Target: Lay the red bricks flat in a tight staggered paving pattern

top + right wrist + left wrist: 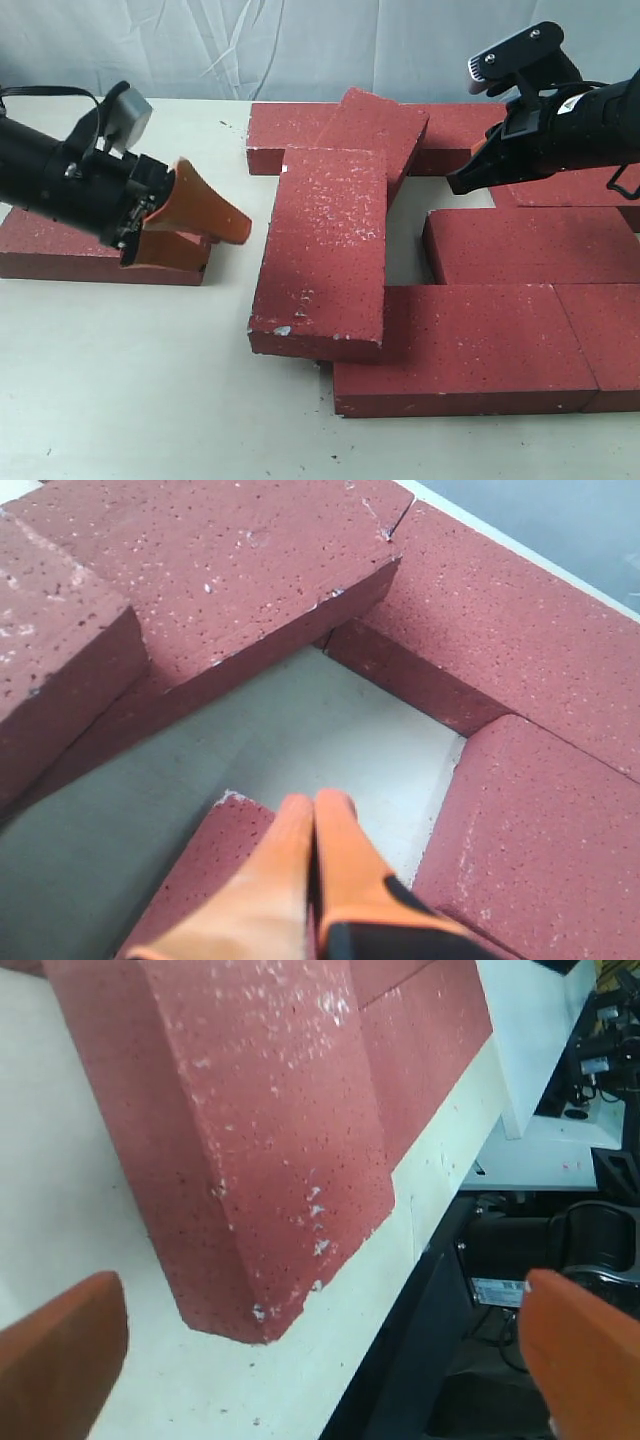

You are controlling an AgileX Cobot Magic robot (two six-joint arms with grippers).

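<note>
Several red bricks lie on the pale table. The middle brick (322, 250) (250, 1130) runs front to back, with its near end resting on the front brick (470, 345). Behind it a tilted brick (378, 125) (210, 570) lies under its far end. My left gripper (225, 247) (320, 1290) is open to the left of the middle brick, apart from it and holding nothing, above a lone brick (60, 245). My right gripper (480, 160) (315, 805) is shut and empty, hovering over the bare gap (405, 240) (330, 730) among the bricks.
More bricks lie flat at the back left (285, 130), back right (455, 135), right (530, 245) and front right (612, 340). In the left wrist view the table edge (430, 1210) runs close to the bricks, with dark equipment (560, 1250) beyond it.
</note>
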